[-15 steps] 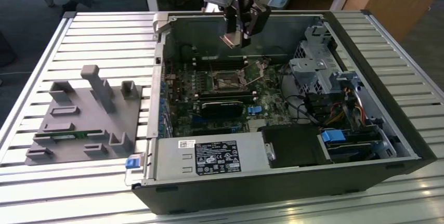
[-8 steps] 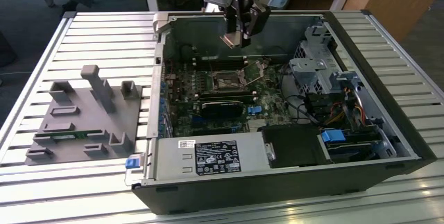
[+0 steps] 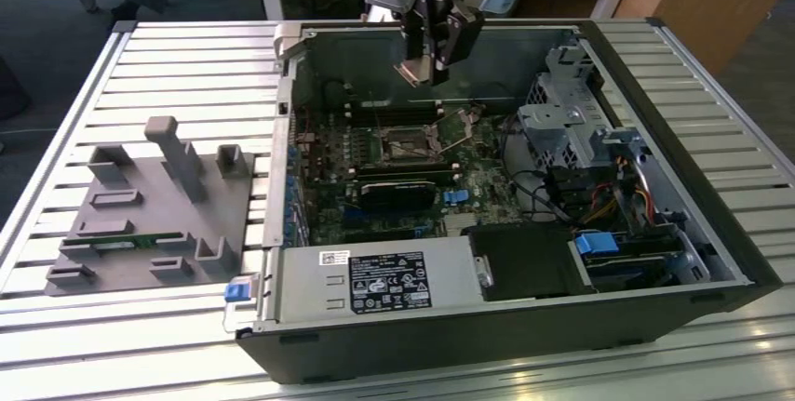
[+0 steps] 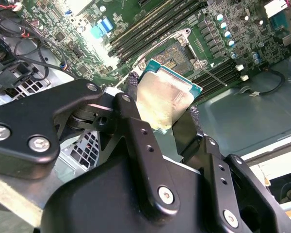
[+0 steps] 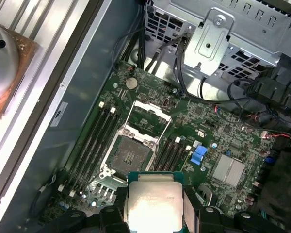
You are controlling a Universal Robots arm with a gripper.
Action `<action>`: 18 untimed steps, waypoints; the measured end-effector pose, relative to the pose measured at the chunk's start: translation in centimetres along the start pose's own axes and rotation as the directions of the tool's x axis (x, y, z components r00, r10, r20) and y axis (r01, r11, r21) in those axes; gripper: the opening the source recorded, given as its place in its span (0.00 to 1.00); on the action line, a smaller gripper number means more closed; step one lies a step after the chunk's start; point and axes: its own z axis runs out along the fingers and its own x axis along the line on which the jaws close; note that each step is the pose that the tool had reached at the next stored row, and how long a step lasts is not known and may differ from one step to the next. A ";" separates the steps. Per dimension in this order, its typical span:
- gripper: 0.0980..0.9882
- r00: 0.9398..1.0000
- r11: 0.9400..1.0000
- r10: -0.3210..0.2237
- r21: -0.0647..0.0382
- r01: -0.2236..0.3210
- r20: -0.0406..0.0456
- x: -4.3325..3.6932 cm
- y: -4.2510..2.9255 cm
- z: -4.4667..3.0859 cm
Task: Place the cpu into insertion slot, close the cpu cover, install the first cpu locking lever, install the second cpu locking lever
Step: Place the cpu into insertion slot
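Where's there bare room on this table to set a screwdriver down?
Bare table slats beyond the grey fixture and on its near side. The case is crowded; the claw holds the cpu above it.

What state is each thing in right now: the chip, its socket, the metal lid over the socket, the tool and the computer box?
cpu, gripped by the tool, held in the air above the board, not yet in the slot.
tool, shut on the cpu.
insertion slot, empty and uncovered.
cpu cover, swung open.
computer case, lying flat with its side open.
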 end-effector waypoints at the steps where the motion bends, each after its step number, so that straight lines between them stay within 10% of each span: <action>1: 0.49 1.000 1.000 0.001 0.000 -0.001 0.000 0.00 0.00 0.00; 18: 0.49 1.000 1.000 0.030 0.001 -0.030 0.002 0.00 -0.01 0.08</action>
